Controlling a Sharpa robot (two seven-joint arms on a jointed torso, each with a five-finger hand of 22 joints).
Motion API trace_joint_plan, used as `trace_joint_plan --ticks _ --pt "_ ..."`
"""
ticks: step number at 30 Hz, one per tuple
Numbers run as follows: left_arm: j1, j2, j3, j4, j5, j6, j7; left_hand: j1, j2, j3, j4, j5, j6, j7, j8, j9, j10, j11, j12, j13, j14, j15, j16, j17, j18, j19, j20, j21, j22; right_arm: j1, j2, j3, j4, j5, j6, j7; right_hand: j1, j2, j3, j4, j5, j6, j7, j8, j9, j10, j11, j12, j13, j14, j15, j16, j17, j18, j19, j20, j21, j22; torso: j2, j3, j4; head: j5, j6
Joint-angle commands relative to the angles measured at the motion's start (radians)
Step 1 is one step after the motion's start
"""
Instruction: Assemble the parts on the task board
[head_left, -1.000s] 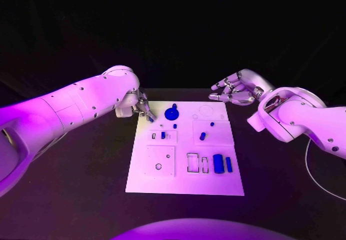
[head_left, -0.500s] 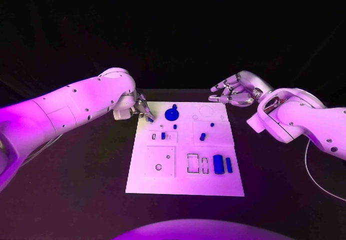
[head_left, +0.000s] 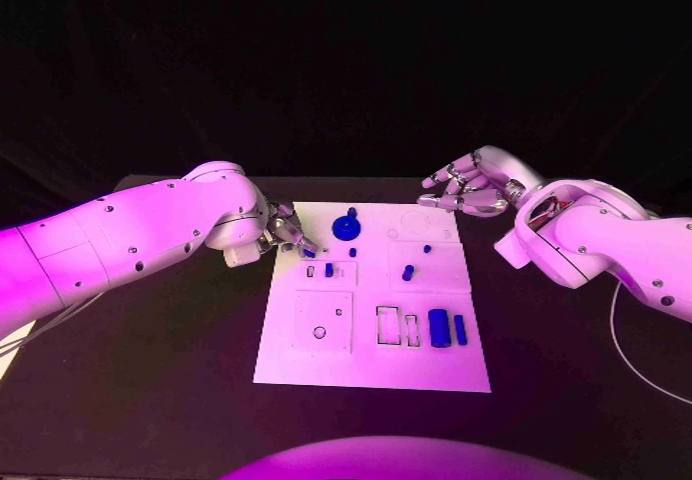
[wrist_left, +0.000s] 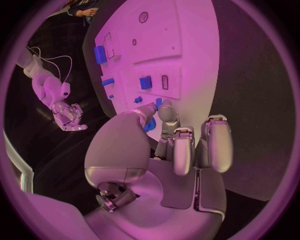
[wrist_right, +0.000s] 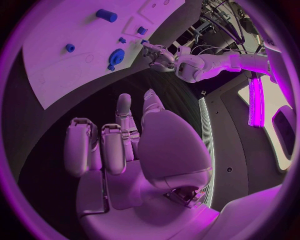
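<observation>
Arms (head_left: 130, 235) look like smooth, glossy white plastic shells. Both hands, left hand (head_left: 281, 232) and right hand (head_left: 469, 185), have a shiny silver metallic finish. The task board (head_left: 372, 355) is a flat matt white plate, parts (head_left: 438, 328) look like smooth blue plastic, table (head_left: 159, 390) is matt black.

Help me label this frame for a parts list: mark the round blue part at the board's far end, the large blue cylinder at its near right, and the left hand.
Round blue part (head_left: 345, 228), head view, on its disc face.
Large blue cylinder (head_left: 438, 328), head view, mid-body.
Left hand (head_left: 283, 232), head view, on its fingers by the board's far left corner.
</observation>
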Motion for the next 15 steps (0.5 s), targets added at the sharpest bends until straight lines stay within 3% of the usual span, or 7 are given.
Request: trace_joint_plan --ticks 1,7,15 --pt "-0.008 -0.013 -0.002 0.026 -0.040 -0.043 0.055 -0.003 -0.011 0.147 -0.142 0.003 0.004 -0.003 0.007 0.000 0.007 0.000 0.006 0.004 0.105 0.000 0.003 0.263 0.006 0.051 -0.004 0.005 0.154 -0.002 0.000 0.000 0.000 0.000 0.018 0.004 0.000 0.010 -0.005 0.000 0.006 0.006 -0.001 0.001 0.001 0.002 0.000 0.001 -0.001 0.065 -0.006 -0.005 0.094 -0.011 -0.007 -0.002 -0.006 -0.001 -0.001 -0.0006 0.0030 0.000 -0.002" --pt "-0.025 -0.021 -0.005 0.040 -0.070 -0.008 0.042 -0.005 -0.020 0.154 -0.149 0.003 0.007 -0.004 0.007 -0.001 0.010 -0.001 0.006 0.005 0.105 0.000 0.003 0.263 0.005 0.052 -0.005 0.007 0.156 -0.005 0.001 0.000 -0.002 0.000 0.021 0.005 0.000 0.010 -0.005 0.000 0.006 0.006 -0.001 0.001 0.001 0.002 0.000 0.001 -0.001 0.065 -0.006 -0.005 0.094 -0.011 -0.007 -0.002 -0.006 -0.001 -0.001 -0.0010 0.0018 0.006 -0.001" --pt "-0.030 -0.021 -0.007 0.043 -0.088 0.028 0.009 -0.005 -0.022 0.158 -0.152 0.003 0.009 -0.005 0.008 -0.002 0.013 -0.002 0.008 0.007 0.105 0.000 0.003 0.263 0.005 0.052 -0.005 0.007 0.156 -0.006 0.001 0.000 -0.002 0.000 0.022 0.006 0.000 0.012 -0.006 0.000 0.007 0.006 -0.001 0.001 0.001 0.002 0.000 0.000 -0.001 0.065 -0.006 -0.005 0.093 -0.011 -0.007 -0.002 -0.007 -0.002 0.001 0.0000 0.0006 0.008 -0.006"
